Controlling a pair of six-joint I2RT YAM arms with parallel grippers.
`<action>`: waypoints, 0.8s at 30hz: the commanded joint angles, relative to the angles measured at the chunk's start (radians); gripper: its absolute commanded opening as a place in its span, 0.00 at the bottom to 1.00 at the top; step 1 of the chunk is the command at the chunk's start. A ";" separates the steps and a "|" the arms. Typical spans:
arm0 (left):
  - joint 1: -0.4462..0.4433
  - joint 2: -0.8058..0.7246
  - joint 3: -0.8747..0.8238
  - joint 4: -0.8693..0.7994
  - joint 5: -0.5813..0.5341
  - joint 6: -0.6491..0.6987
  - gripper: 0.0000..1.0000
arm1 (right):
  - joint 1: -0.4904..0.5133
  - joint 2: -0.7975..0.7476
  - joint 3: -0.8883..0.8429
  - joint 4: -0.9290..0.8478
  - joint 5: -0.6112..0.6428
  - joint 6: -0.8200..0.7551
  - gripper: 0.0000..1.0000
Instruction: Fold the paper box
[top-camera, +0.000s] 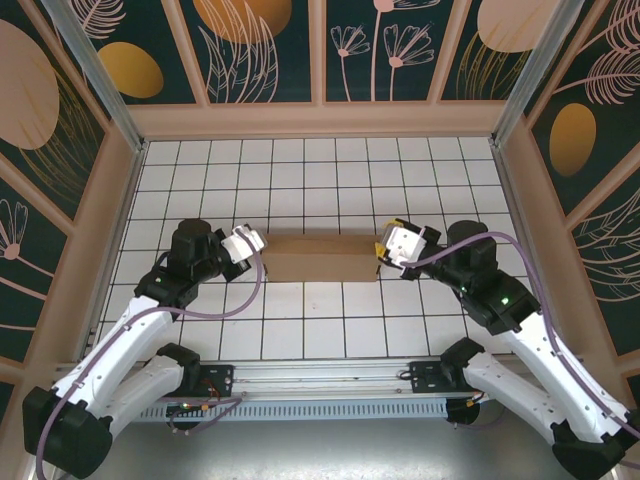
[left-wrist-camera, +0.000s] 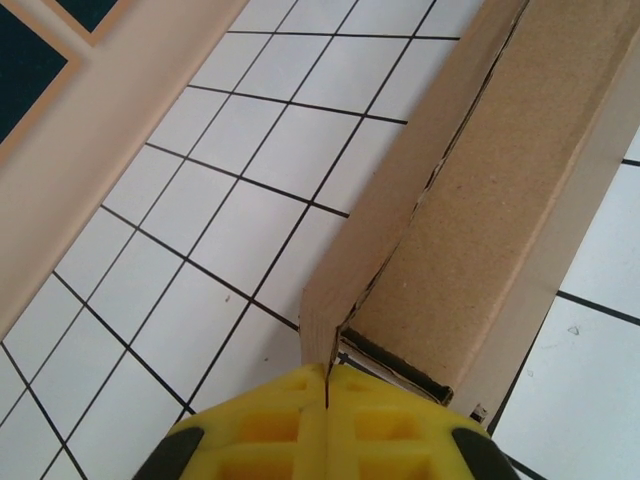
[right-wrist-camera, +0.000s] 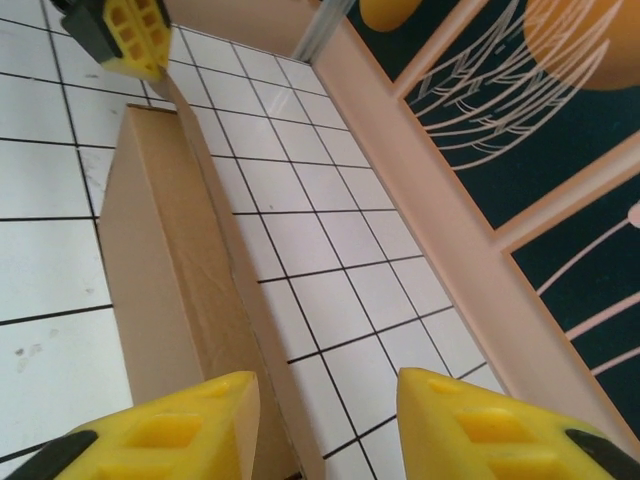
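paper box (top-camera: 322, 257): at mid-surface (top-camera: 300, 170), its length running left to right
left claw (top-camera: 261, 243): at the box's left end, on its rear flap
right claw (top-camera: 382, 250): at the box's right end, astride that flap

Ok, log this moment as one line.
paper box: lying on table, far-side flap raised | left gripper: shut on flap's left end | right gripper: open, flap's right end between fingers
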 joint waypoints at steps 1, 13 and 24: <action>0.006 0.015 -0.003 0.041 0.023 -0.024 0.01 | -0.047 0.029 -0.003 0.064 -0.054 -0.006 0.39; 0.006 0.010 0.001 0.058 -0.009 -0.020 0.00 | -0.205 0.146 0.027 -0.109 -0.275 -0.300 0.49; 0.006 -0.002 -0.016 0.098 0.011 -0.040 0.00 | -0.278 0.172 -0.063 -0.008 -0.213 -0.235 0.49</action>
